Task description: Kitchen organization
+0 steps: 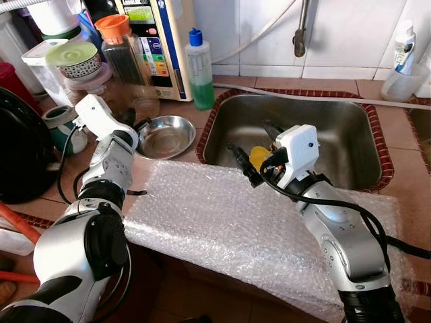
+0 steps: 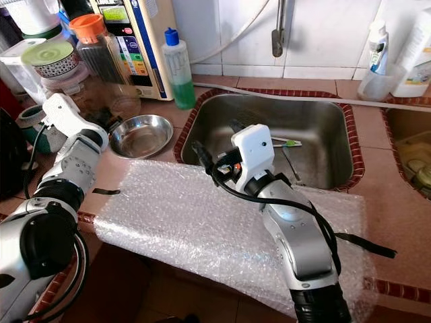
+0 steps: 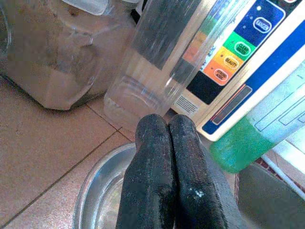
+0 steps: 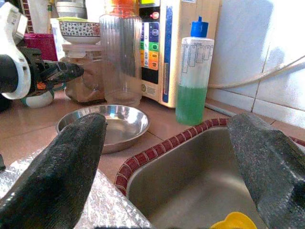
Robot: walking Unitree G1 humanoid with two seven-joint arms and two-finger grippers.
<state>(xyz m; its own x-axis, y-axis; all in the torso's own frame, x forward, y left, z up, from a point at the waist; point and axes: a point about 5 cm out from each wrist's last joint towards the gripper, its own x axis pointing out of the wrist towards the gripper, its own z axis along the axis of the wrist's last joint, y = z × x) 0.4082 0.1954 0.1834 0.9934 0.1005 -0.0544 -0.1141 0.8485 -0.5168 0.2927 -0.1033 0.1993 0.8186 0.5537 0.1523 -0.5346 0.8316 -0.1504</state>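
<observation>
A round steel bowl sits on the tiled counter left of the steel sink. My left gripper hovers at the bowl's left rim, its black fingers pressed together and holding nothing. My right gripper hangs over the sink's near-left corner, open wide, with its fingers far apart and empty. Just below it in the sink lies a small yellow object. A green-handled utensil lies on the sink floor.
A sheet of bubble wrap covers the counter's front edge. Behind the bowl stand a clear jar with an orange lid, a water purifier and a green soap bottle. Containers crowd the far left.
</observation>
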